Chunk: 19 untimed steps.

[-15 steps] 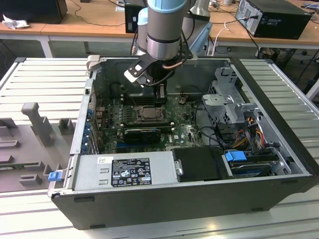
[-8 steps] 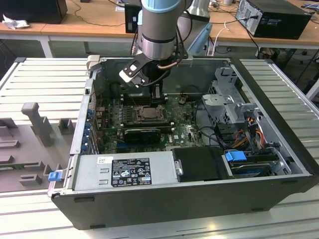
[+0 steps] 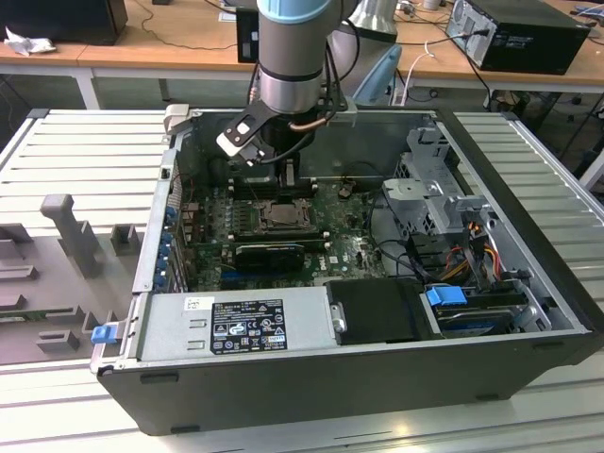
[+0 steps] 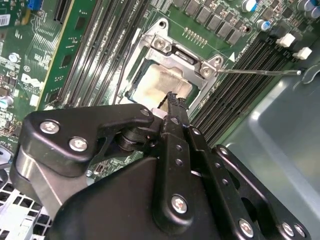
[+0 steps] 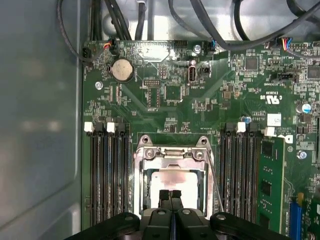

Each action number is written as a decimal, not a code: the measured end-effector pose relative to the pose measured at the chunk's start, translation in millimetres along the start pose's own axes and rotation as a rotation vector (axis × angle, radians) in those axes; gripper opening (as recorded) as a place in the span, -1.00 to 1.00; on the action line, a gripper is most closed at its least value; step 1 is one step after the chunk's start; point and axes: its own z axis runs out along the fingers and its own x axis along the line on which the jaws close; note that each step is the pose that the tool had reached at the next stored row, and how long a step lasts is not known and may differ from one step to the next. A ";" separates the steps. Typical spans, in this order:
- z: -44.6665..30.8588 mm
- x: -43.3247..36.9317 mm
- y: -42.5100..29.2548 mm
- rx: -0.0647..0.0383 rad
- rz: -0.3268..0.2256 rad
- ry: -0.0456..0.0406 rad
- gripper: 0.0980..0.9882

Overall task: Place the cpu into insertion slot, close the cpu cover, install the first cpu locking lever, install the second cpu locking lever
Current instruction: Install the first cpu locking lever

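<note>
In both wrist views the black body of the gripper [image 5: 170,194] is hiding from you the near edge of the cpu [image 5: 172,179]. In the exterior view its fingertips are hard to make out against the dark board, just above the middle of the frame. The two fingers are pressing together, tip against tip, with nothing between them, right at the cpu's edge; you cannot tell if they are touching it. The cpu is lying flat, face up, inside the insertion slot [image 3: 280,216]; being square, it is showing no long axis. The cpu cover [image 5: 170,154] is lying down around it, its longer side running parallel to the memory slots [image 5: 107,175].
</note>
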 end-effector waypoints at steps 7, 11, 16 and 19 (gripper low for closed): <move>-5.1 0.2 -0.2 0.000 0.000 -0.0001 -0.98; -10.0 0.4 -0.1 0.000 0.000 0.0000 -0.98; -21.9 0.9 0.0 0.000 0.000 -0.0006 -0.98; -39.0 1.6 0.1 0.000 0.000 -0.0007 -0.98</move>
